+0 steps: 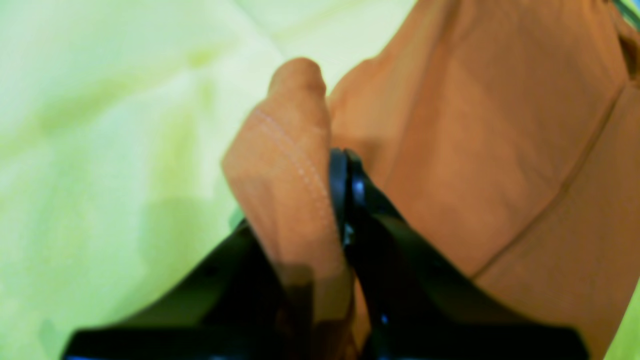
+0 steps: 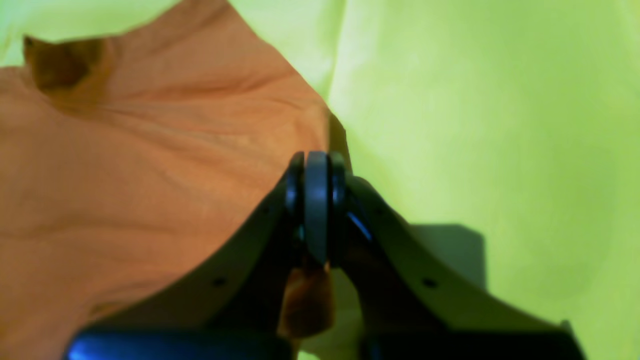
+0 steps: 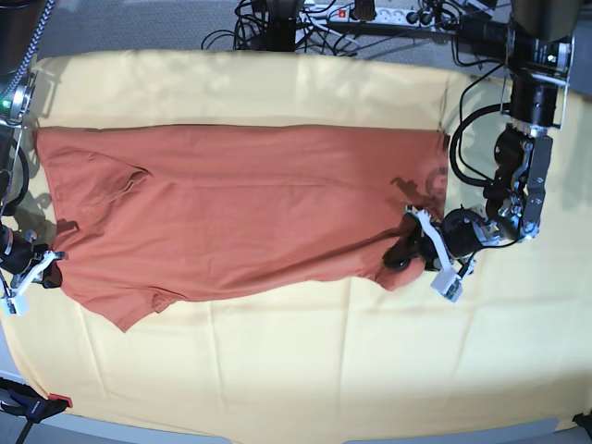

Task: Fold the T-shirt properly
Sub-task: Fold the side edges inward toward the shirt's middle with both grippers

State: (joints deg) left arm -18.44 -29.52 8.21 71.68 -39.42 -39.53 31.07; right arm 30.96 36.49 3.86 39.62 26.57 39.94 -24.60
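The rust-orange T-shirt [image 3: 240, 213] lies spread out, lengthwise left to right, on a pale-yellow cloth [image 3: 277, 370]. My left gripper [image 3: 404, 252] sits at the shirt's lower right corner. In the left wrist view, that left gripper [image 1: 340, 170] is shut on a raised fold of the T-shirt [image 1: 475, 150] with a stitched hem. My right gripper [image 3: 51, 275] is at the shirt's lower left edge. Seen from the right wrist, the right gripper [image 2: 316, 170] is shut on the T-shirt [image 2: 125, 175] edge, with a scrap of orange fabric showing below the pads.
The yellow cloth [image 2: 475, 125] covers the whole table around the shirt. Cables and a power strip [image 3: 370, 14] run along the far edge. A small red item [image 3: 57, 401] lies at the near left corner.
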